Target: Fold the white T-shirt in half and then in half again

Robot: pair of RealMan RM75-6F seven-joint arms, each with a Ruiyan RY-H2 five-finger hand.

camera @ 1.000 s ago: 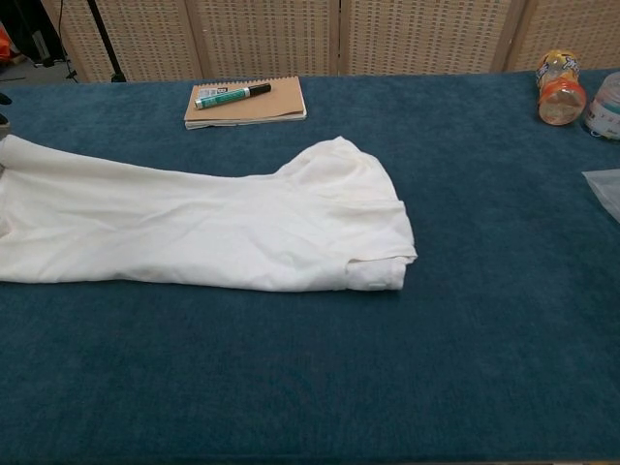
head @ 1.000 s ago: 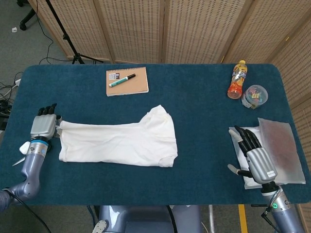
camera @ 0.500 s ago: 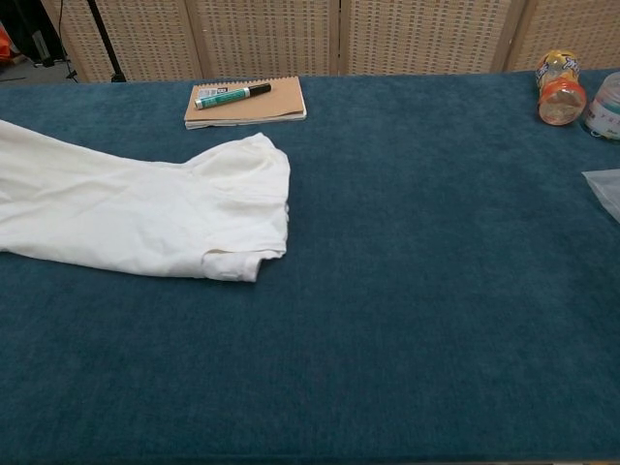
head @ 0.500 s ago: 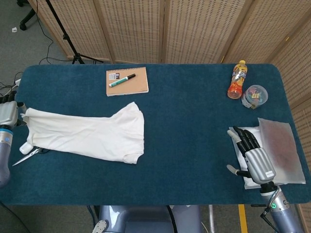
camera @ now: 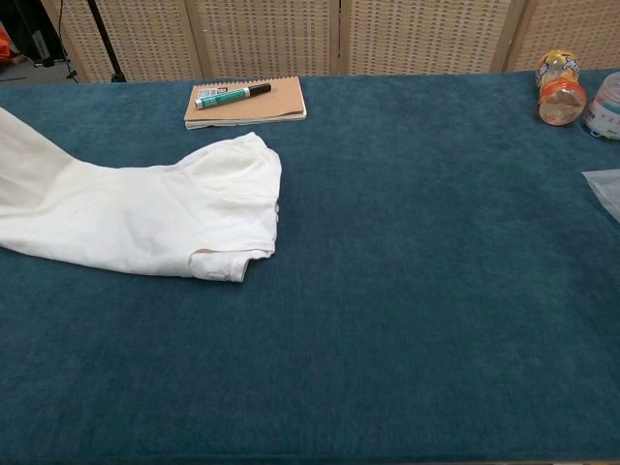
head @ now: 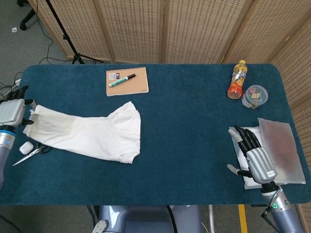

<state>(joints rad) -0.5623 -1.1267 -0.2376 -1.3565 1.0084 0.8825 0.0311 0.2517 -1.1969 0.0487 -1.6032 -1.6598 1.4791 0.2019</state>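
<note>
Fabric of the white T-shirt now lies bunched toward the table's left end, a long band already doubled once, its sleeve end pointing toward the middle and its other end lifted at the left edge. A second ago the shirt lay near the table's centre; it was dragged well leftward half a second back, and since then it has crept slightly further to the left. In the chest view the shirt rises off the cloth at the far left and runs out of frame there.

The left hand sits at that raised end, fingers closed over the hem, so it appears to be gripping the shirt; it has come back a little into view after pulling outward. The right hand hovers with fingers spread, holding nothing, above a white sheet beside a grey pouch, unchanged throughout.

Judging from this, the second fold is not yet made: the held end seems set to be carried over toward the sleeve end.

Scissors lie just below the shirt's left end, partly under it, and could snag. A notebook with a green marker lies behind the shirt; a bottle and a small jar stand close together at the right.
</note>
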